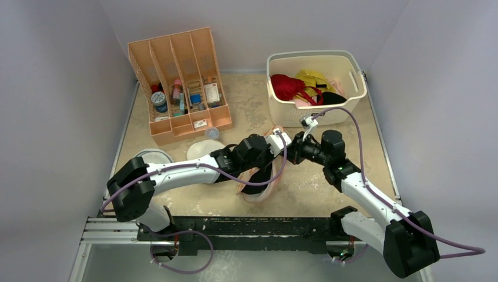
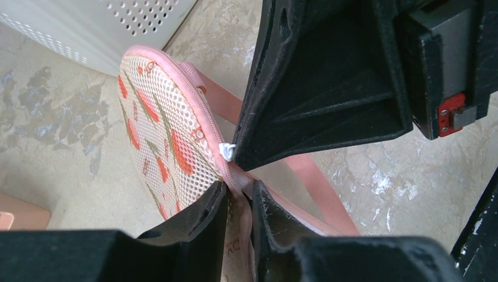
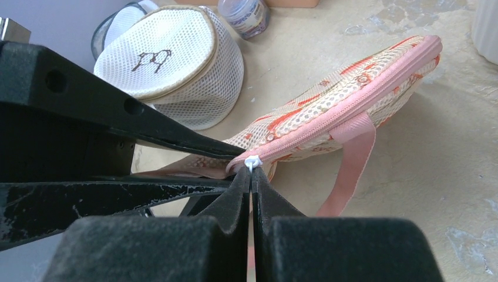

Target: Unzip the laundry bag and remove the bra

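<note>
The laundry bag (image 1: pixel 253 195), cream-peach with red-orange flowers and a pink zip rim, is held up off the table between my two grippers. My left gripper (image 2: pixel 239 197) is shut on the bag's pink rim (image 2: pixel 202 126) just below the white zip pull (image 2: pixel 226 151). My right gripper (image 3: pixel 252 176) is shut on that zip pull (image 3: pixel 253 163); the zip beyond it (image 3: pixel 352 94) is closed. From above, the near part of the bag hangs open and the black bra (image 1: pixel 256 178) shows inside. Both grippers meet near the bag's far end (image 1: pixel 290 144).
A white basket (image 1: pixel 282 111) with red and yellow garments stands right behind the grippers. A round white mesh bag with a bra drawing (image 3: pixel 170 64) and a small jar (image 3: pixel 244 14) lie to the left. A peach organizer (image 1: pixel 182 82) stands at the back left, and a mesh disc (image 1: pixel 154 157) lies below it.
</note>
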`<state>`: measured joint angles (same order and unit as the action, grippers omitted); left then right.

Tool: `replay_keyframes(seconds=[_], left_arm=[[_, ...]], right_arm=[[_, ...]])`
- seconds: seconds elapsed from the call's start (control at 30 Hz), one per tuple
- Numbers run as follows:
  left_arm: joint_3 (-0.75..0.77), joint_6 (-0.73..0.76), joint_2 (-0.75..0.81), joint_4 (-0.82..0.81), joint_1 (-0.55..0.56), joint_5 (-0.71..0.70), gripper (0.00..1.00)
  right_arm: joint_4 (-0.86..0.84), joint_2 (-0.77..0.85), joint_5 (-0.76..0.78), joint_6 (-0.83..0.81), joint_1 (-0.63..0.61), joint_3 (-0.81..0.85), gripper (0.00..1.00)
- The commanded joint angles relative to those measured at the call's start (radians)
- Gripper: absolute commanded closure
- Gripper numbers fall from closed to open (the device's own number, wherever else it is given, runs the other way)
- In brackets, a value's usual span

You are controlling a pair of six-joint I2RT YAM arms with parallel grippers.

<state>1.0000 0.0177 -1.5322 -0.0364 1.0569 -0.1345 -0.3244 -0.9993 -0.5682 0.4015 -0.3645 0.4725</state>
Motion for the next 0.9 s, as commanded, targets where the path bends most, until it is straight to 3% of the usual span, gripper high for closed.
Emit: replay_keyframes(seconds=[0.0, 0.2, 0.3, 0.63, 0.83, 0.87], left_arm=[[0.044, 0.007, -0.009, -0.019, 0.003, -0.010, 0.84], [0.051, 0.037, -0.002, 0.004, 0.003, -0.004, 1.00], [0.054, 0.053, 0.002, 0.018, 0.003, 0.000, 1.00], [0.052, 0.091, 0.028, 0.036, 0.005, 0.103, 1.00], [0.062, 0.085, 0.015, 0.049, 0.008, 0.094, 1.00], [0.067, 0.080, 0.013, 0.052, 0.008, 0.092, 0.96]], right_arm=[[-0.029, 0.016, -0.022, 0.010, -0.005, 0.018, 1.00], [0.014, 0.016, 0.042, 0.002, -0.005, 0.040, 1.00], [0.052, 0.015, 0.072, 0.027, -0.005, 0.044, 1.00], [0.120, -0.057, 0.395, -0.009, 0.022, 0.092, 1.00], [0.095, -0.081, 0.246, -0.073, 0.065, 0.112, 1.00], [0.081, -0.068, 0.223, -0.096, 0.066, 0.112, 1.00]])
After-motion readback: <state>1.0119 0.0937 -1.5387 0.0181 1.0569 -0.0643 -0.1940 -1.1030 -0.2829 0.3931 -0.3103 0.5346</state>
